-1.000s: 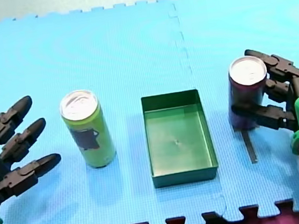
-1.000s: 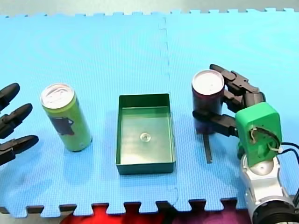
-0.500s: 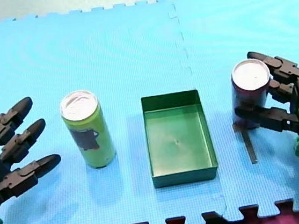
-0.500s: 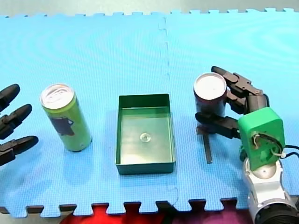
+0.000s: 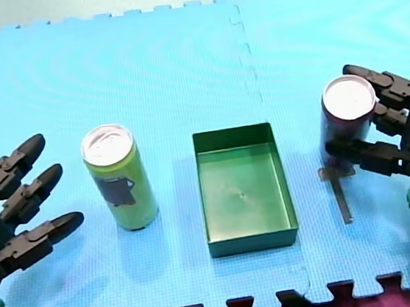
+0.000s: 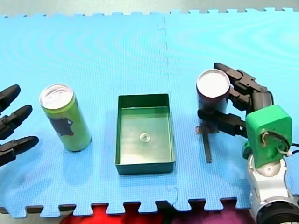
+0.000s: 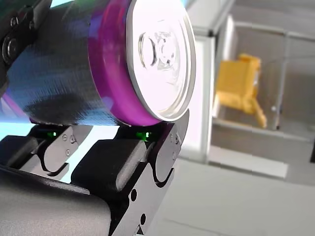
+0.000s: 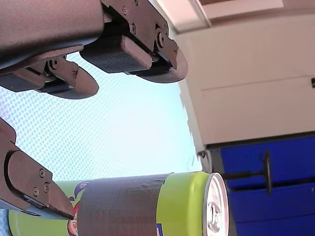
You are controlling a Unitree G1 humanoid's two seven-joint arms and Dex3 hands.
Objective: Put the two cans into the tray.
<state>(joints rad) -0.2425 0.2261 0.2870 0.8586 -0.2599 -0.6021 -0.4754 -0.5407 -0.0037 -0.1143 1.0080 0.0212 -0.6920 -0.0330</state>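
Observation:
A purple can with a silver top is held in my right hand at the right of the blue mat, thumb in front and fingers behind it. The first wrist view shows this purple can lying across the black fingers. An open green tray sits in the middle of the mat. To its left stands a green can, upright. My left hand is at the left edge, apart from the green can. In the second wrist view the green can lies near black fingers without touching them.
The blue foam mat covers the table, with a puzzle-cut front edge. A thin dark strip lies on the mat in front of the purple can. A small round mark shows on the tray floor.
My right hand has shifted a little to the right with the purple can, whose base now sits higher above the dark strip. The left hand and green can have stayed put.

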